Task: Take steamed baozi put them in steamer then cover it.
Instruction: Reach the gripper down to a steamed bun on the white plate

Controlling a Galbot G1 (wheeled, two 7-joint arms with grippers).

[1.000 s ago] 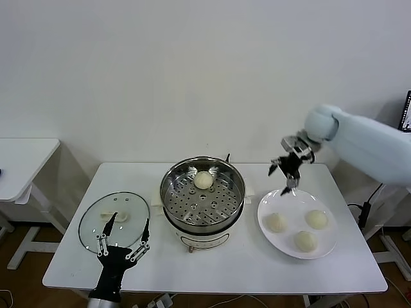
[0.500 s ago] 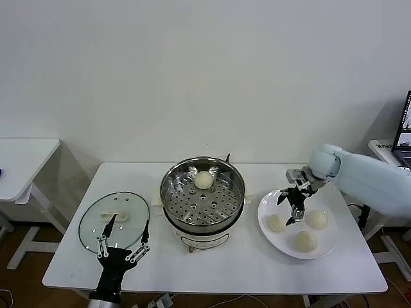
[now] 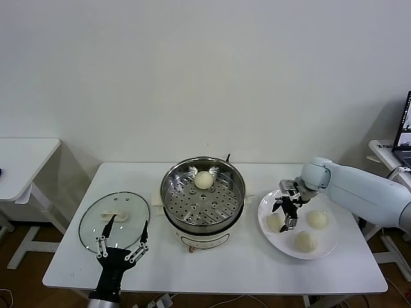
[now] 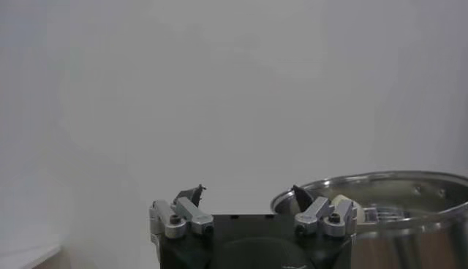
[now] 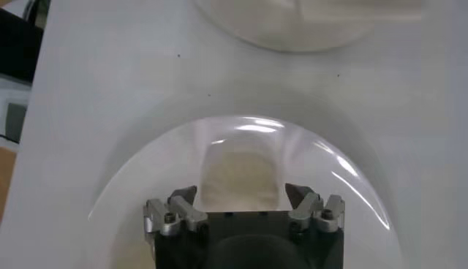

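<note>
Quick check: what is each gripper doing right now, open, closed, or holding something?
Left gripper: open, empty, parked at the near edge of the round clear glass lid.
Right gripper: open, holding nothing, over a round off-white dough bun on the flat white plate.

4 off-white baozi (image 3: pixel 203 180), shiny silver perforated steamer (image 3: pixel 236 204), clear cover (image 3: pixel 93 217) with cream handle, white plate (image 3: pixel 327 242).

Lab or office test room, not a kitchen: bare white wall (image 3: pixel 205 70), plain white table (image 3: pixel 212 263) on metal legs, second desk (image 3: pixel 22 157) alongside, laptop edge (image 3: pixel 404 125) far right, cables on floor.
</note>
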